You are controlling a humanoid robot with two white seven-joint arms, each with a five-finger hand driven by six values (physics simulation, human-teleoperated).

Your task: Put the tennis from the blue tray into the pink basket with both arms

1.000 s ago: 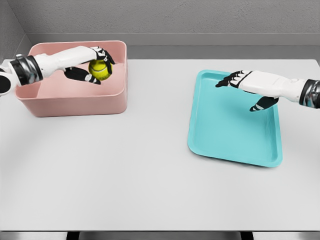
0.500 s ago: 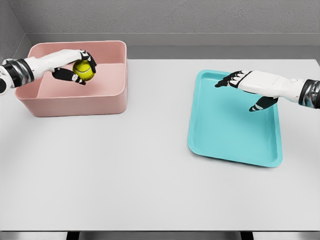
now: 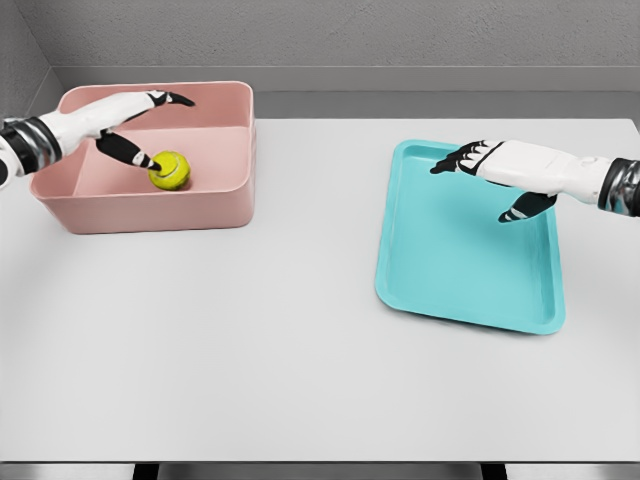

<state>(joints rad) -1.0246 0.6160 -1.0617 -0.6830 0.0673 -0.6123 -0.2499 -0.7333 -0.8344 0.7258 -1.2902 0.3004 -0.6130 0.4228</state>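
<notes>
**Head view: tennis ball lies in the pink basket, both hands open**

Head view gives me the whole table [image 3: 300,350], white and wide, with the pink basket [image 3: 150,205] at the upper left of the frame and the blue tray [image 3: 465,290] at right of centre. I see the tennis ball [image 3: 170,169] resting on the basket's floor, near the basket's middle. It is a bright yellow-green sphere with a pale curved seam showing across its top, and it looks round and undented.

My left hand [image 3: 135,120] reaches in from the left edge over the basket. Its fingers are spread and hold nothing: the long ones point toward the upper right above the far wall, while the dark thumb [image 3: 135,154] angles down and its tip sits just beside the ball, at its left. I cannot tell whether the thumb tip actually touches the ball.

My right hand [image 3: 500,170] comes in from the right edge and hovers over the upper part of the tray. Its fingers are extended and relaxed, pointing left, with the thumb hanging below, and it grips nothing.
</notes>
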